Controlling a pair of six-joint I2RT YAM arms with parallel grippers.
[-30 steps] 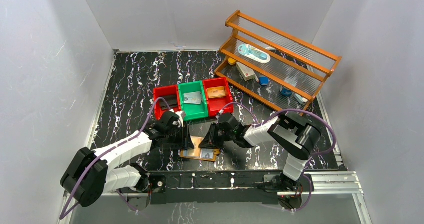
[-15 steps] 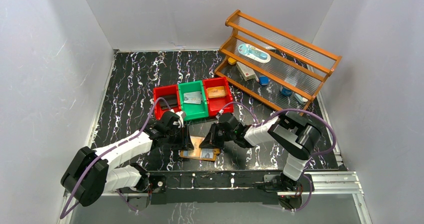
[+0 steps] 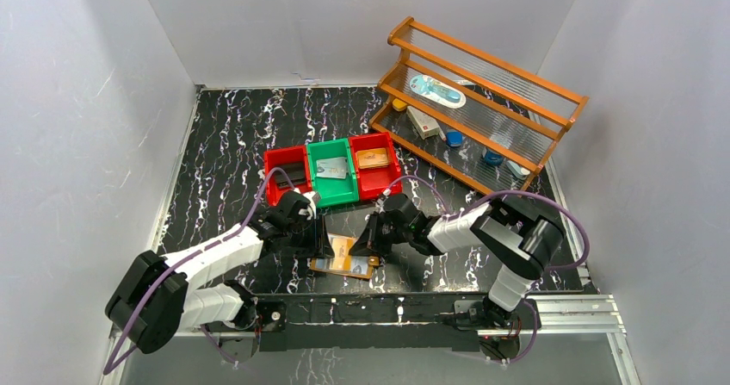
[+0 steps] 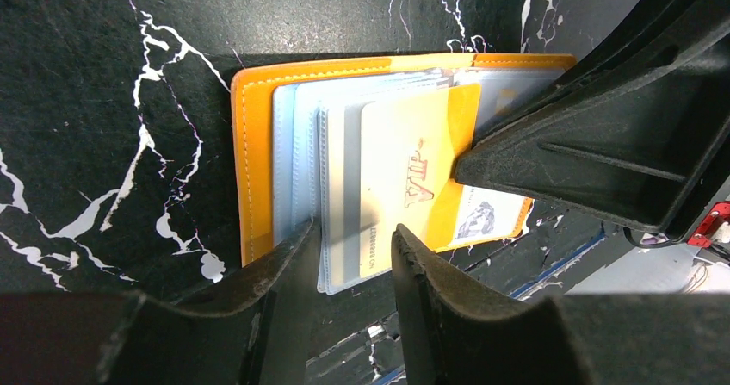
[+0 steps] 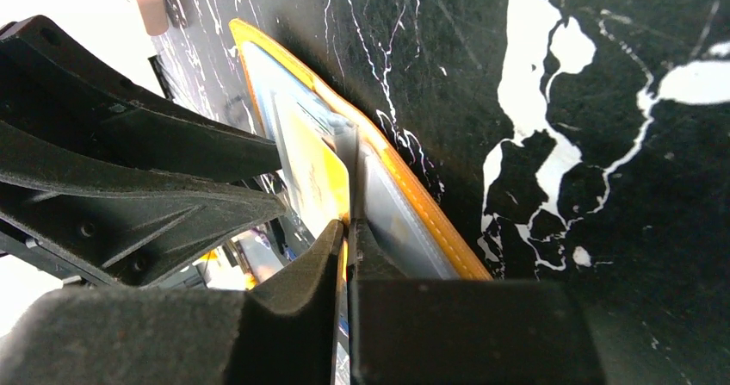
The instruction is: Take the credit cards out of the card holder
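Note:
The tan-orange card holder point(image 3: 344, 263) lies open on the black marble table by the front edge, its clear pockets point(image 4: 297, 157) facing up. A yellow credit card point(image 4: 405, 170) marked VIP sticks partway out of a pocket. My right gripper point(image 5: 349, 226) is shut on that card's edge point(image 5: 314, 165), beside the card holder's orange rim point(image 5: 413, 200). My left gripper point(image 4: 353, 230) is open over the pockets' near edge, and one of its fingers point(image 4: 280, 269) rests on the pale blue sleeves. In the top view the left gripper point(image 3: 325, 247) and right gripper point(image 3: 368, 249) meet over the holder.
Behind the holder stand a red bin point(image 3: 287, 174), a green bin point(image 3: 332, 171) holding a grey card, and a second red bin point(image 3: 374, 163) holding a brown case. A wooden rack point(image 3: 482, 101) with small items fills the back right. White walls enclose the table.
The right gripper's jaws have closed onto the yellow card. The left gripper's jaws narrowed a little. Both arms have stayed over the holder.

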